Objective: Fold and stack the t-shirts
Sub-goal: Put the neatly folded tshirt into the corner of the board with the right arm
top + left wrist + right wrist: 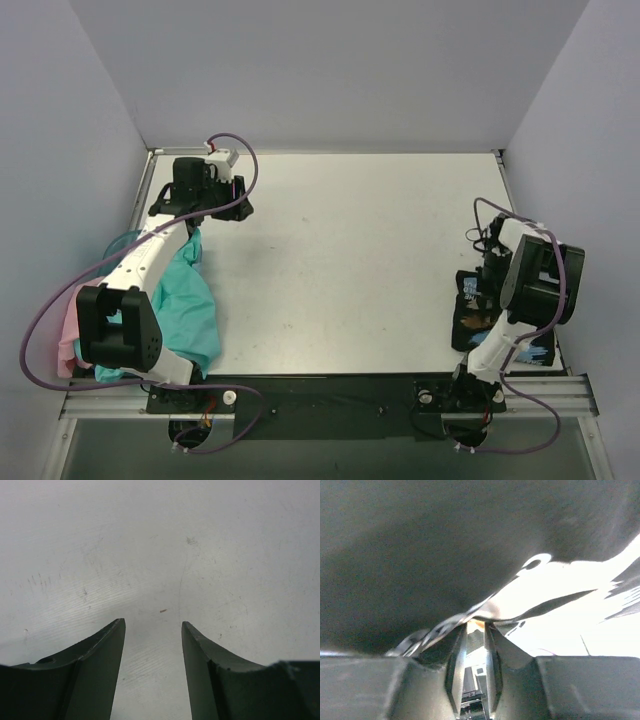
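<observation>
At the lower left of the overhead view, a pink t-shirt [66, 345] and a teal t-shirt [195, 305] lie heaped at the table's edge, beside a translucent teal bin rim [118, 243]. They are probably the supply awaiting folding. The left arm [150, 262] crosses this heap and covers much of it, so the garments in it cannot be counted.

At the upper left, the left gripper [228, 205] hangs over the bare white table [350, 250]. Its wrist view shows the jaws well apart with nothing between them, only scuffed tabletop. This suggests an arm kept clear of the work, or ready for another garment.

At the lower right, the black t-shirt [468, 322] sits as a compact bundle at the table's right edge, its blue-and-beige print facing up. This is likely the place chosen for the stack. The right arm [535, 278] stands over the bundle and hides much of it, and its own fingers, from above.

In the right wrist view, the right gripper [475, 625] has its jaws narrow, with a thin slit between them and a fold of black cloth lying across the tips. Whether that fold is pinched or merely resting there cannot be told. Dark cloth fills the upper part of that frame, out of focus, and the bright area at its right is overexposed.
</observation>
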